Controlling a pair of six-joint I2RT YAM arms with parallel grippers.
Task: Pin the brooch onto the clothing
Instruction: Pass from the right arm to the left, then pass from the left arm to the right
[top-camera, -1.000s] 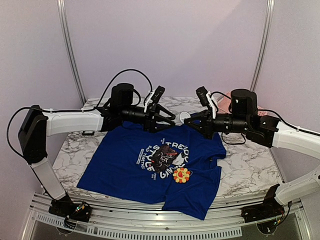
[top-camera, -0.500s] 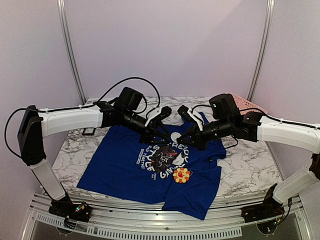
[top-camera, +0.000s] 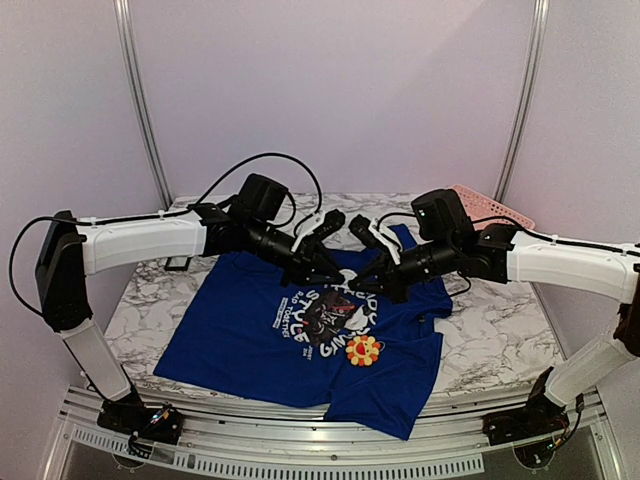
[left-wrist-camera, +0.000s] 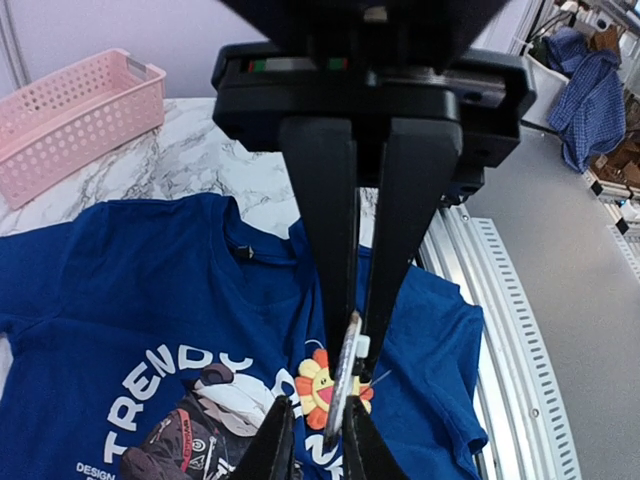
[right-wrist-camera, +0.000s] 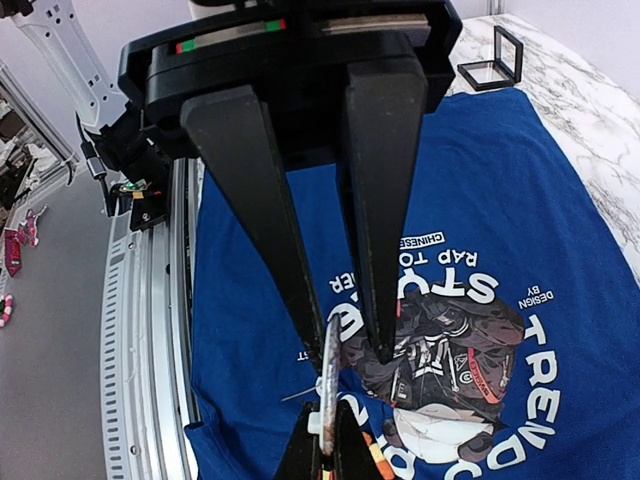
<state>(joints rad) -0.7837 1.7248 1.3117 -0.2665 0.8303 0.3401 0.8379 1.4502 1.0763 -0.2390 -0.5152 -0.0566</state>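
The blue panda T-shirt (top-camera: 240, 330) lies flat on the marble table. The flower brooch (top-camera: 363, 349) lies on its print, with no gripper on it. It also shows in the left wrist view (left-wrist-camera: 312, 385). My two grippers meet tip to tip above the shirt's upper chest. My right gripper is shut on a thin round pin badge (left-wrist-camera: 340, 385), seen edge-on, with a white clasp and a thin needle. My left gripper is slightly open, and the badge (right-wrist-camera: 329, 385) stands beside one of its fingers.
A pink basket (top-camera: 490, 205) stands at the back right. A small black square box (right-wrist-camera: 492, 58) lies on the table off the shirt's left side. A metal rail (top-camera: 300, 455) runs along the near edge.
Both grippers have come forward and together from behind the collar to over the shirt's upper chest. The round white badge has come along in my right gripper.
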